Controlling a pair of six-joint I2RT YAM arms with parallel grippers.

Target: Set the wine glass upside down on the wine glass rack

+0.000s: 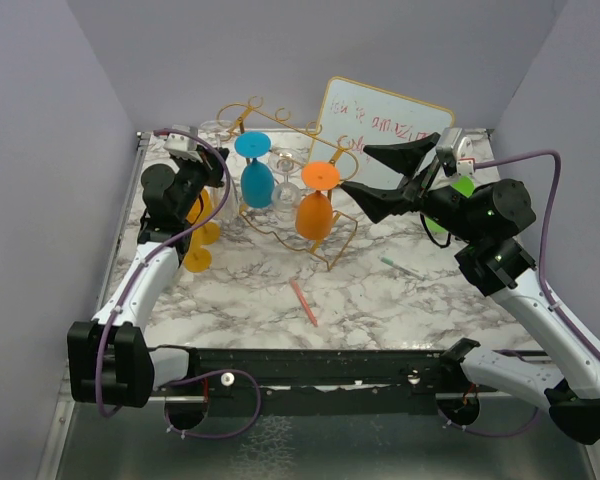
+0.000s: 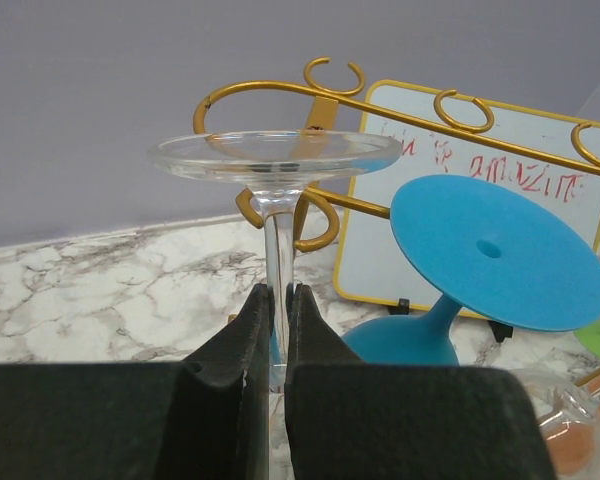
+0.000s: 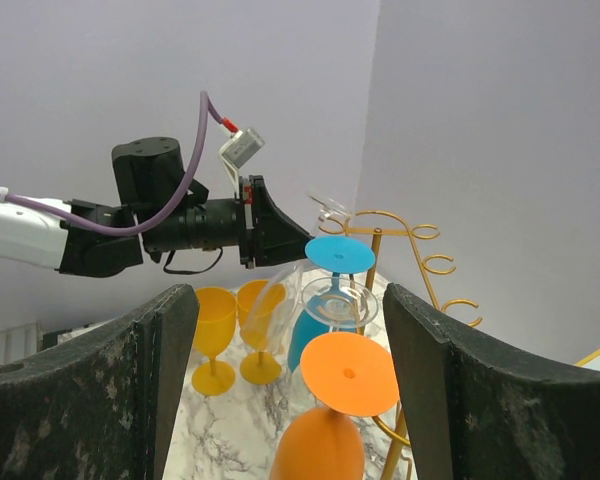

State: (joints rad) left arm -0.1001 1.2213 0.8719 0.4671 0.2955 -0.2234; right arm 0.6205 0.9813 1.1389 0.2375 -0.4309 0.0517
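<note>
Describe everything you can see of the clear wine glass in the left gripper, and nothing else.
The clear wine glass looks like colourless, transparent glass. It is upside down: its round flat foot is on top, above a thin straight stem. The left gripper is shut on the stem, one dark finger each side. In the right wrist view the bowl hangs below the gripper. Its foot shows in front of the gold rack at its left end; whether they touch is unclear.

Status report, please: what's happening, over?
Left claw shut on clear wine glass stem, foot up. Right claw open, empty. Gold wire rack ahead; blue upside-down glass alongside.
</note>
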